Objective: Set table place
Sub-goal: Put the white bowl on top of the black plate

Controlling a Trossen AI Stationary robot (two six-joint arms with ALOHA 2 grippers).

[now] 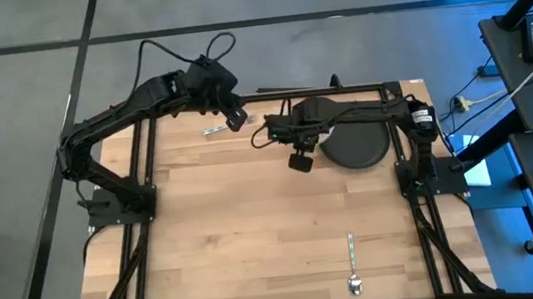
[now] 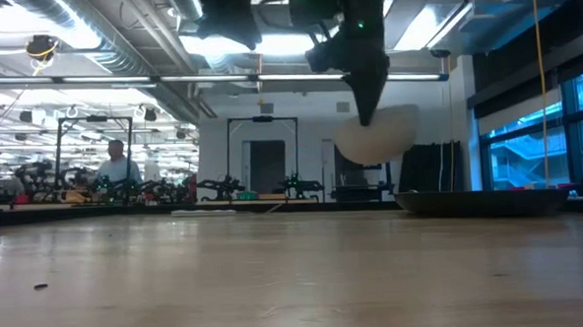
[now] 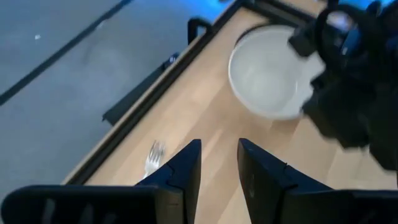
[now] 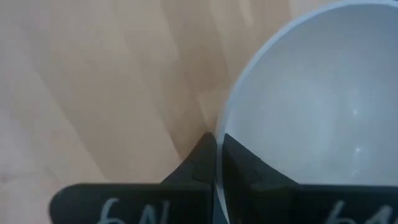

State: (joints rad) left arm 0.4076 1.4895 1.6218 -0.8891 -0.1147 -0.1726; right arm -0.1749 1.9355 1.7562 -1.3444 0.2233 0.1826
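My right gripper [image 2: 368, 113] is shut on the white bowl [image 2: 377, 136] and holds it above the table, just left of the round black plate [image 1: 357, 145], which lies flat on the table's far right part. My left gripper [image 3: 219, 163] is open and empty, hovering near the far edge beside the silver fork [image 1: 214, 130], which lies flat on the wood. The silver spoon [image 1: 353, 265] lies flat near the table's near edge. In the high view my right arm [image 1: 343, 113] hides the bowl. My right gripper pinches the bowl's rim [image 4: 219, 132], one finger [image 4: 245, 165] inside the bowl and one [image 4: 198, 158] outside. The fingers come from above, pointing down. The bowl hangs below them, lifted clear of the table, tilted.
The pale wood table [image 1: 255, 221] has free room across its middle and near left. Black frame rails [image 1: 148, 173] run along the edges. Beyond the far edge, in the low view, are the room and a person [image 2: 117, 163] at a distance.
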